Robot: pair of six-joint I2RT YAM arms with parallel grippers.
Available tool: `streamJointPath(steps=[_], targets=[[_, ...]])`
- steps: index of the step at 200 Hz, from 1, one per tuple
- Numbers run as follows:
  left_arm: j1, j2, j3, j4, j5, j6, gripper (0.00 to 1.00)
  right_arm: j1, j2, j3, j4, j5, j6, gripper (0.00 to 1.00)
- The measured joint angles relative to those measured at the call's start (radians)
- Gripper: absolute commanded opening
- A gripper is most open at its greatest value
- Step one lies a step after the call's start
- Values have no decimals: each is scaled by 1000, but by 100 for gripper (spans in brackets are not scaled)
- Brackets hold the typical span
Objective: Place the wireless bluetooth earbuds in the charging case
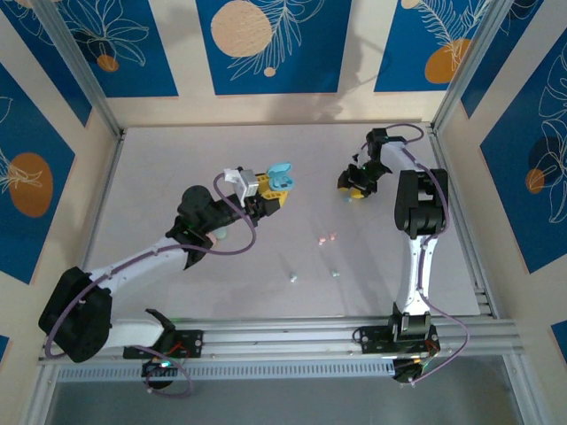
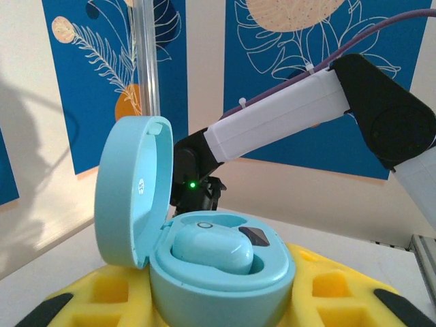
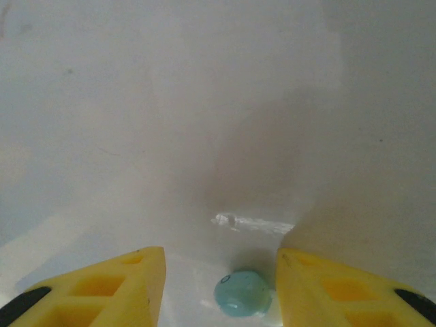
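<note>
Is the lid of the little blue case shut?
No, the lid stands swung open on the charging case, with one earbud seated inside.

Premises: a robot test cell of laboratory type. Evidence: bare white tabletop (image 1: pixel 177 159) enclosed by aluminium frame posts (image 1: pixel 80 75); left arm (image 1: pixel 142 257) and right arm (image 1: pixel 416 257) bolted to a slotted rail (image 1: pixel 292 336); printed blue backdrop panels (image 1: pixel 266 44) on the walls.

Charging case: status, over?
Left hand shut on charging case, lid open, one earbud seated. Right hand open, straddling second blue earbud on table. No obstruction seen.
</note>
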Motion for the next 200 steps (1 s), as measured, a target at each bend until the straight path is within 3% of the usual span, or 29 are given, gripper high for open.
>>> streamJointPath(steps=[200], targets=[[0,0,0,10,0,-16,23,32,-83,-113,-51,29,-13,45]])
